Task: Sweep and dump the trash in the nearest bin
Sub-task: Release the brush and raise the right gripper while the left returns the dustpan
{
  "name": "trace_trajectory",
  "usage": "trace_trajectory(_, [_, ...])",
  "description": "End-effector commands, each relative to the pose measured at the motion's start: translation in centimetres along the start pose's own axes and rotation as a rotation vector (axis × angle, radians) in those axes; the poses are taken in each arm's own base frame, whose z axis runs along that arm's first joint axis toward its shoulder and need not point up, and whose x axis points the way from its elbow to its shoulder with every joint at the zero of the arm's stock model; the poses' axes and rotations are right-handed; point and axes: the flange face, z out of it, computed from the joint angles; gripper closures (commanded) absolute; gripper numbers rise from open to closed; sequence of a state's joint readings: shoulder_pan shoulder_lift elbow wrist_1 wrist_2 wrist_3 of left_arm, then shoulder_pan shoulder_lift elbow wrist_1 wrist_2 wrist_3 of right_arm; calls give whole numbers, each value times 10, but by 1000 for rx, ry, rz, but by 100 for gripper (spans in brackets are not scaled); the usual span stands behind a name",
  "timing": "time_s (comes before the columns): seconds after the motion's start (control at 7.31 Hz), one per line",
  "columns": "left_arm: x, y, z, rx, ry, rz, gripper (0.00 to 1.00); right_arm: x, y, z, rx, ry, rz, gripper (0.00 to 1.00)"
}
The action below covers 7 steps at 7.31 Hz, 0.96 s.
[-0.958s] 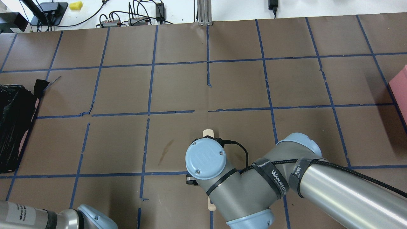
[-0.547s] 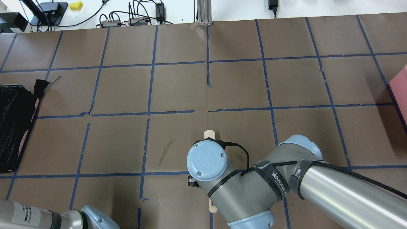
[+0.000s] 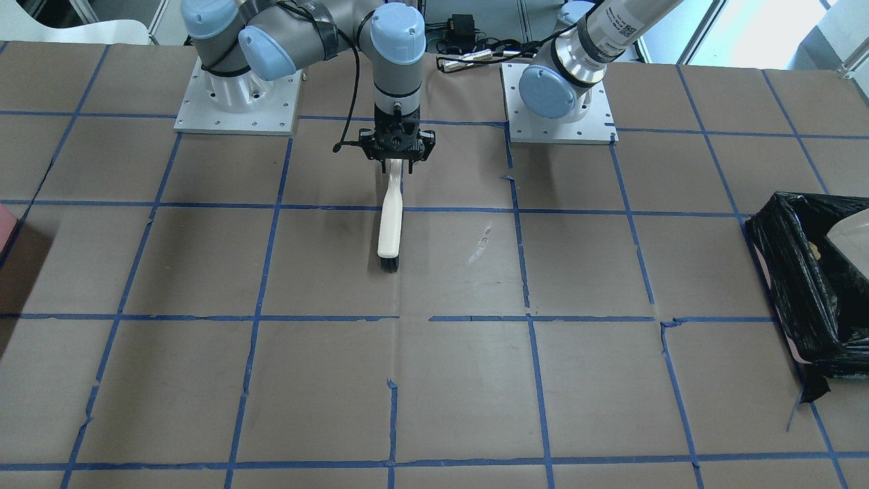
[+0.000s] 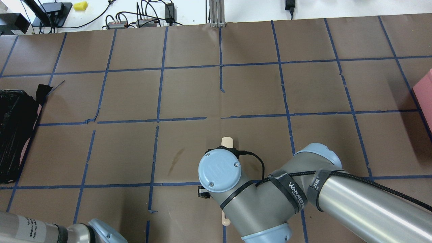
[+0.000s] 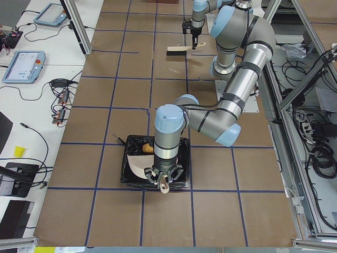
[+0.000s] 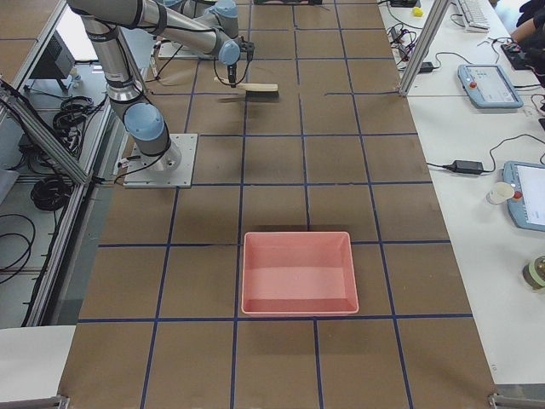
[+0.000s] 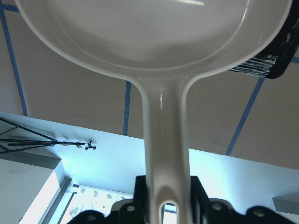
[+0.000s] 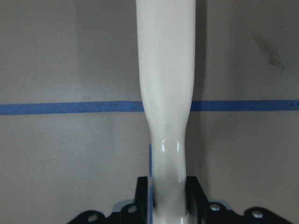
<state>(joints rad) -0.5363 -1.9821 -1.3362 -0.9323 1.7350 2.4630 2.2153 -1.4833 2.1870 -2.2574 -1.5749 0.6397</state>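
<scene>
Dustpan pinched by left gripper, tipped over bin. Orange trash lump seen in bin beside pan; dump judged finished. Brush loose in opening right gripper, well apart from bin.

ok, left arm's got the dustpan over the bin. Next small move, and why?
Probably lift the cream plastic dustpan slightly higher: the left gripper holds it over the black-bag-lined bin, and an orange-brown potato-shaped lump has already dropped into the bin.
</scene>
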Motion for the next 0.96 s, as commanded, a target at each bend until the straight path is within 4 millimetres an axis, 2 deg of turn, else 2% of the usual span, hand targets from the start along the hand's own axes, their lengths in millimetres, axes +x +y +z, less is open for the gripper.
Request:
trace_trajectory(0.0, [6,2,-40,-19,-17,8,93,2,-6,-2,8,0,-1,29])
trace_trajectory(0.14, [7,6,-50,5,-13,3,93,3,-10,-6,18,-1,-3,27])
trace_trajectory(0.41, [13,3,-76,79,-54,-14,94,0,-47,-44,94,-32,-30,16])
trace_trajectory(0.55, [16,-8,-89,171,-73,-63,94,12,-74,-61,124,-40,18,12])
trace_trajectory(0.68, [13,-24,-103,191,-82,-62,94,25,-100,-78,152,-59,62,10])
trace_trajectory(0.82, [9,-50,-112,227,-69,-56,94,42,-125,-93,166,-56,94,10])
